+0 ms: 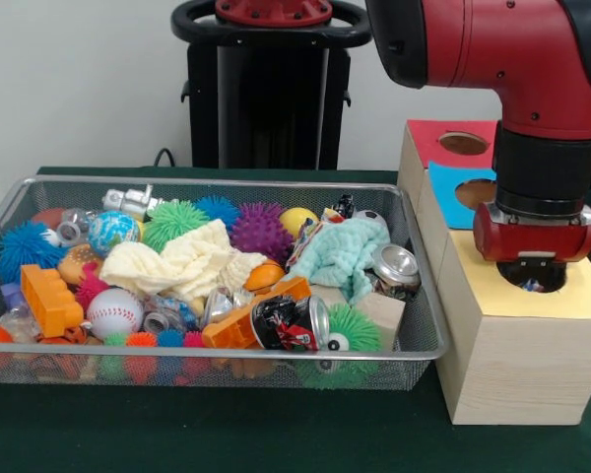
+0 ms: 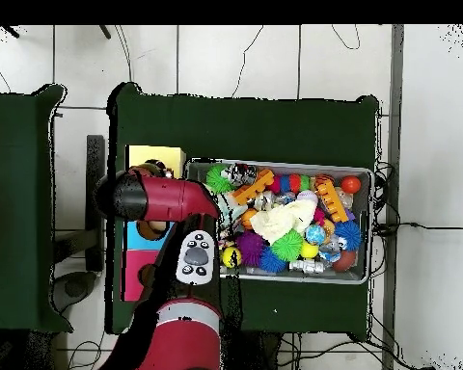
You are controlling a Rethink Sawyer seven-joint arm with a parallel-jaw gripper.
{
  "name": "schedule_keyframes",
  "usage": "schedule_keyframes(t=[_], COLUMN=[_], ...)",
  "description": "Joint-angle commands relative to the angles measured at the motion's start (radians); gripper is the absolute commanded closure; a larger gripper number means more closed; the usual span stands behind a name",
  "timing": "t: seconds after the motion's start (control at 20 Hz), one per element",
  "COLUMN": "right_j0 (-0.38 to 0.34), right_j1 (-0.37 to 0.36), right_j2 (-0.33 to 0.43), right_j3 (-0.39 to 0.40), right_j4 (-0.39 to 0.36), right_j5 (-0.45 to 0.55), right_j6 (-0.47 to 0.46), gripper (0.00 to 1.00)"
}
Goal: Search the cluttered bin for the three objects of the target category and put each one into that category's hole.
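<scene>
1. The wire-mesh bin (image 1: 217,360) serves as the landmark; it sits on the dark green bench (image 1: 227,434), and a row of three wooden boxes stands just beside one of its short ends.
2. The yellow-topped box (image 1: 517,365) is the one nearest the front camera, with the blue-topped box (image 1: 451,192) behind it and the red-topped box (image 1: 435,138) farthest back.
3. The red and black arm (image 1: 532,59) comes down over the yellow-topped box, away from the bin.
4. The gripper (image 1: 532,281) hangs directly over the hole (image 1: 550,284) in the yellow top, its tip well down inside the opening.
5. A small speck of multicoloured print shows in the hole by the gripper, but whether it is wide, narrow or holding anything cannot be told.
6. Inside the bin, a plain cream cloth (image 1: 182,264) lies near the middle, on top of the clutter.
7. A mint-green cloth (image 1: 347,254) lies toward the bin's end nearest the boxes.
8. Beside the mint-green cloth rests a crushed silver can (image 1: 394,266); another crushed can (image 1: 291,323), red and black, lies at the bin's front wall.
9. No confetti-patterned cloth can be made out among the bin's contents.
10. An orange toy brick (image 1: 49,301), a baseball (image 1: 113,310) and a purple spiky ball (image 1: 260,231) lie elsewhere in the bin.
</scene>
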Motion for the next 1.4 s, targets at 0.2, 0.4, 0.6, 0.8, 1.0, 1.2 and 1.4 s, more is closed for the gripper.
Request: schedule_keyframes(t=[0.2,0.4,0.6,0.8,1.0,1.2,1.4], right_j0=[-0.024,-0.056,-0.082,-0.099,-0.101,-0.098,-0.094], right_j1=[0.071,0.017,-0.022,-0.055,-0.092,-0.103,-0.104], right_j2=[0.014,0.042,0.042,0.044,0.038,0.031,0.03], right_j3=[0.033,0.071,0.057,0.032,0.022,0.016,0.019], right_j4=[0.027,0.018,0.019,0.025,0.027,0.02,0.014], right_j5=[0.036,0.125,0.407,0.478,0.503,0.522,0.513], right_j6=[0.213,0.166,0.135,0.14,0.15,0.157,0.165], gripper=[0.0,0.0,0.0,0.0,0.0,0.0,0.0])
